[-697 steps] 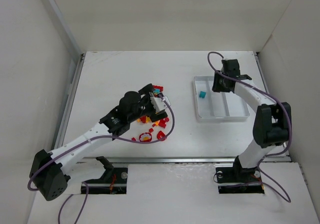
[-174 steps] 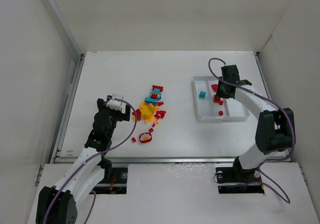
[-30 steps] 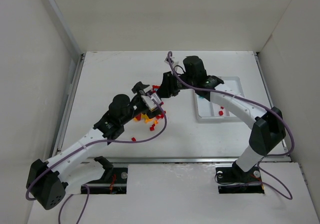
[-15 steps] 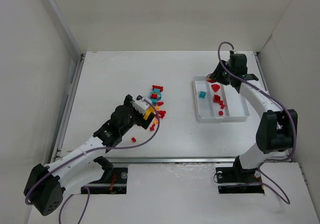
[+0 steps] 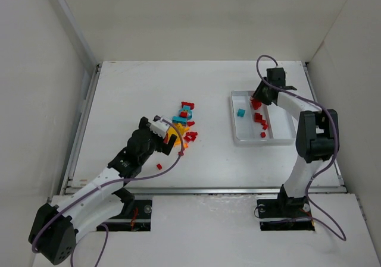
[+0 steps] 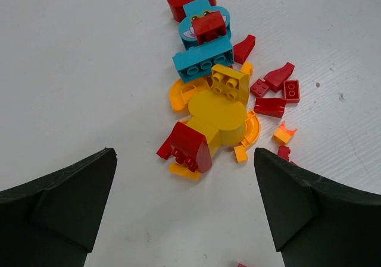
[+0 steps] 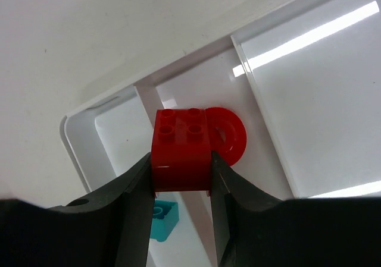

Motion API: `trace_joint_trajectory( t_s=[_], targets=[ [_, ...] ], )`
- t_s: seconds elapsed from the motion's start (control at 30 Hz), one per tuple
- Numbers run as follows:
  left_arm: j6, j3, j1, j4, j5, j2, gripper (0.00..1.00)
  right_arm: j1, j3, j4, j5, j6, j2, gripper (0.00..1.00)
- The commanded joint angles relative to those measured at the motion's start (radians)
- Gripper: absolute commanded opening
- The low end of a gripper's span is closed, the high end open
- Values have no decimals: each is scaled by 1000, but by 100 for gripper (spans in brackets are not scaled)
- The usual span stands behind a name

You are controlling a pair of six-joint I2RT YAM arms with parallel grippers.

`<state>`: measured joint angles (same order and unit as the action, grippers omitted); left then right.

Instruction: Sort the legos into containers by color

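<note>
The legos lie in a heap at mid-table: a yellow piece, a teal brick, a red brick and small red and orange bits. My left gripper hovers open just short of the heap, its jaws wide apart and empty. My right gripper is shut on a red studded brick with a round red part beside it, over the far end of the containers. One teal brick lies in the left compartment, and several red pieces in the middle one.
Two stray red bits lie on the table near the left arm. White walls stand close on both sides and at the back. The tray's right compartment shows only glare.
The right arm swung from the heap over to the tray's far end, red brick in its jaws. The left gripper drew back a little from the heap, still open.
</note>
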<state>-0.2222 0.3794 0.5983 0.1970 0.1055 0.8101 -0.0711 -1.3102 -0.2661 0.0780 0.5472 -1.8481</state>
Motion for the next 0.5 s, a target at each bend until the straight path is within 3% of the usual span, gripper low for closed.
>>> trace_joint_trajectory(
  t_s=[0.0,0.07,0.2,0.3,0.47],
  targets=[
    [23,-8,-9,55,-1,-22,100,8,-49,4,7,-1,-20,35],
    [23,-17,-20,55,-1,-22,100,8,-49,-5,-3,-21,-20,50],
    [23,-17,-38,64,-10,-31,100,8,-15,-18,-14,-39,13,65],
    [23,-27,-38,73,-10,-31,100,8,34,-27,-14,-58,62,70],
    [23,-27,-48,73,-20,-31,100,8,74,-36,-4,-88,127,71]
  ],
)
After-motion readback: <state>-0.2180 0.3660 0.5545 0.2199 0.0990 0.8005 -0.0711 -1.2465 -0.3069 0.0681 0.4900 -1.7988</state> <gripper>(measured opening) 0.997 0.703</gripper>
